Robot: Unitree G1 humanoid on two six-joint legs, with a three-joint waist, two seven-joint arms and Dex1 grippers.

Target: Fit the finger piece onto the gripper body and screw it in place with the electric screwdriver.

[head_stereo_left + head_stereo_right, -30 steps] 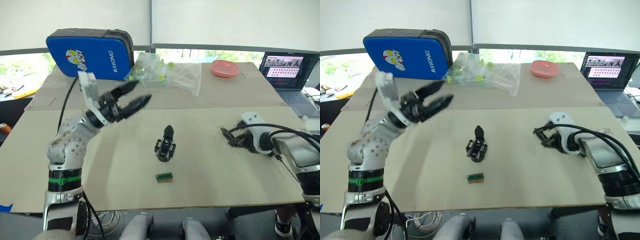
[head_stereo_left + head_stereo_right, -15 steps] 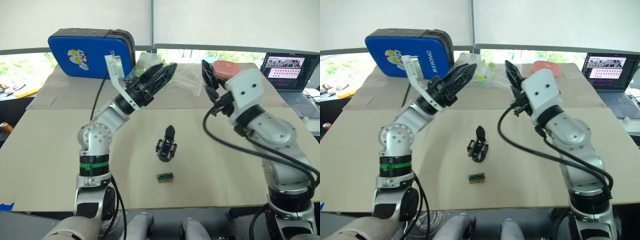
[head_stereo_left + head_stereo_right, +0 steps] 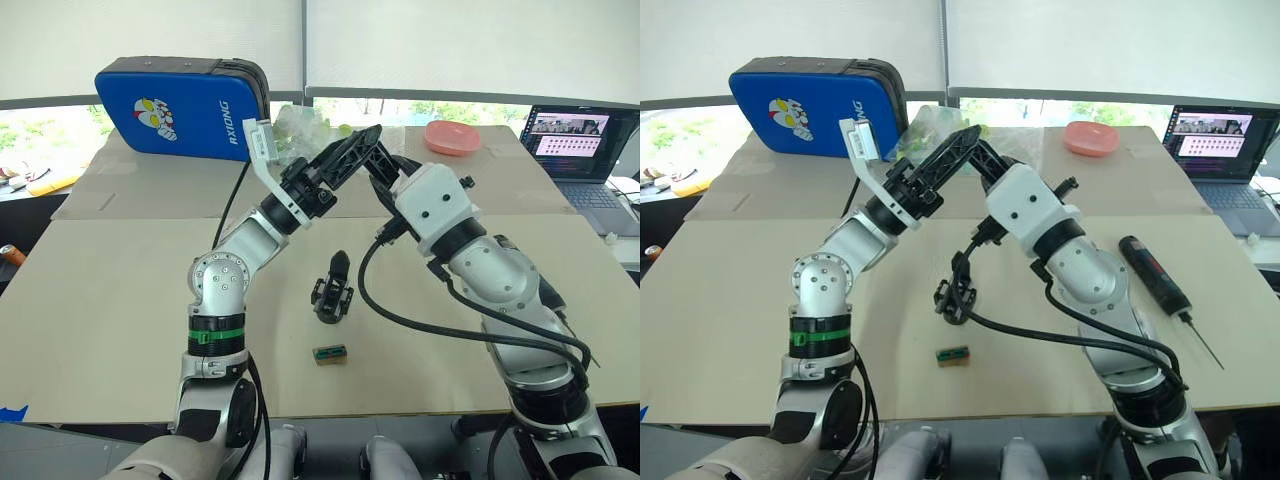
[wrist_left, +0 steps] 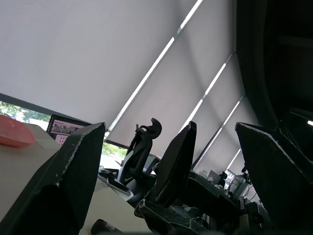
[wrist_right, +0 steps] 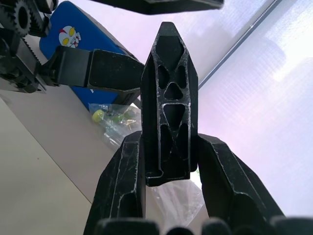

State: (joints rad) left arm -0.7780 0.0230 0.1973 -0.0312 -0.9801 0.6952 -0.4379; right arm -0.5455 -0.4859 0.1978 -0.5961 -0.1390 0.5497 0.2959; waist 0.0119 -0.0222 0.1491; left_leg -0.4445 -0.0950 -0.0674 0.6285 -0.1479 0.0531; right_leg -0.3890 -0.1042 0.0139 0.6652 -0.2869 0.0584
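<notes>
Above the table's middle, the right gripper (image 5: 168,161) clamps the finger piece (image 5: 168,98) upright between its fingers. The left gripper (image 3: 352,160) meets it with fingers spread, seemingly around the piece's tip. The gripper body (image 3: 332,288) stands below; the electric screwdriver (image 3: 1154,277) lies at the right.

office or lab space: wide work table (image 3: 120,330) by windows with roller blinds (image 3: 450,45), open laptop (image 3: 575,140) at the far corner, office chair (image 4: 139,152) beyond, blue padded case (image 3: 180,110) on the table.
</notes>
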